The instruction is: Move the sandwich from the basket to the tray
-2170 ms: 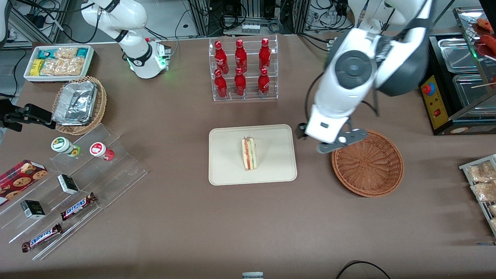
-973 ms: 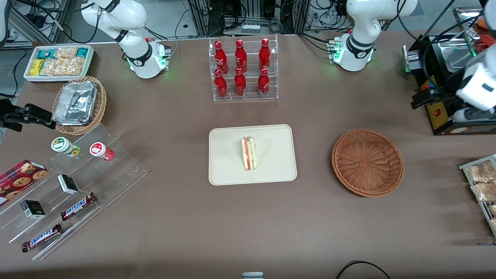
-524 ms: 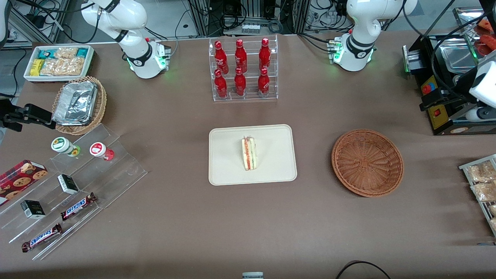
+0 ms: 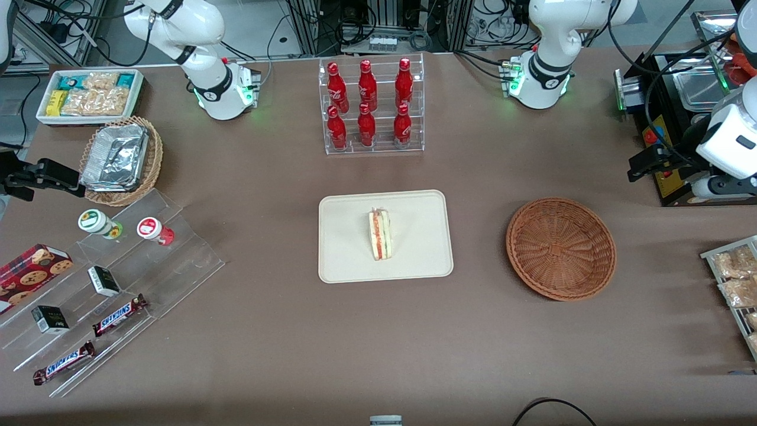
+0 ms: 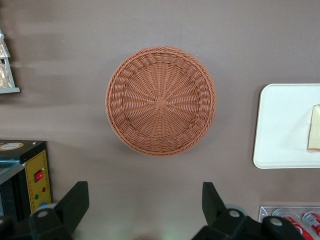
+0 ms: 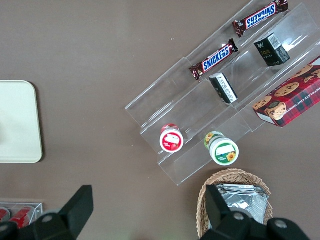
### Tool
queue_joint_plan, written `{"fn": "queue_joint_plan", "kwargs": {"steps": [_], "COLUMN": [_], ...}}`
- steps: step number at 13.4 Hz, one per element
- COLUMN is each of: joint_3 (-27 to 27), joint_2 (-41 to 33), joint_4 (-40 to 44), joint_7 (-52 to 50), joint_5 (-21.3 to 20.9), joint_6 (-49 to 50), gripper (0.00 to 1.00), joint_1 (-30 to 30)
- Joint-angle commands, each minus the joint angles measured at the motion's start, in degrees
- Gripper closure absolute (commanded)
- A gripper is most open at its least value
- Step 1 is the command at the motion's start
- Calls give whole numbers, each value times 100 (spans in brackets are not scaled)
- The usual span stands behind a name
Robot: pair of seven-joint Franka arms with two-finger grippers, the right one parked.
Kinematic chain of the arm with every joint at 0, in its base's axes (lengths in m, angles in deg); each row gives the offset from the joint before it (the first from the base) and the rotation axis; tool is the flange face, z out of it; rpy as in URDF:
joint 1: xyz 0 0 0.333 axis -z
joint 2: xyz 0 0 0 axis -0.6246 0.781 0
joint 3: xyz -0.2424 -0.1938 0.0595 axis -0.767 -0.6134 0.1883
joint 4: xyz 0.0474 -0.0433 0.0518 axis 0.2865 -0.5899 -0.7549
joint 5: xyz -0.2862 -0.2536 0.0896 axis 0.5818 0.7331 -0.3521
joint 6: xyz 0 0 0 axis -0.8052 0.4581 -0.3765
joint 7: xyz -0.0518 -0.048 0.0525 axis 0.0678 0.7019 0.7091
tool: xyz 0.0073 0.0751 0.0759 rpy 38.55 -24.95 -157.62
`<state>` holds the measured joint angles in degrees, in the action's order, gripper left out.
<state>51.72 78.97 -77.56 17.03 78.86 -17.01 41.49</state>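
The gripper (image 5: 141,210) of the working left arm hangs high above the brown table (image 4: 473,355), toward the working arm's end, with its two fingers (image 5: 75,202) spread wide and nothing held between them. In the front view the gripper (image 4: 641,164) appears as a dark bracket projecting from the white wrist housing, over the table edge next to a black appliance (image 4: 665,160) with a yellow control panel and red buttons. The wrist camera looks straight down between the fingers onto the basket (image 5: 160,100), a round reddish-brown wicker bowl with nothing in it. In the front view the basket (image 4: 560,248) lies between the gripper's position and the tray (image 4: 349,260), well apart from both. The tray is a cream rectangle with rounded corners near the middle of the table. The sandwich (image 4: 379,234) lies on the tray close to its centre, a pale wedge with its red-orange and green filling edge facing up. In the wrist view only one end of the tray (image 5: 280,125) and a sliver of the sandwich (image 5: 314,128) show. Farther from the front camera than the tray stands a clear rack of red bottles (image 4: 369,106).
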Motion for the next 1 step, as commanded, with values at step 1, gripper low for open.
{"fn": "queue_joint_plan", "kwargs": {"steps": [1], "joint_3": [1], "joint_2": [62], "joint_4": [133], "joint_7": [-88], "joint_5": [-41], "joint_6": [18], "gripper": [0], "joint_1": [-2]}}
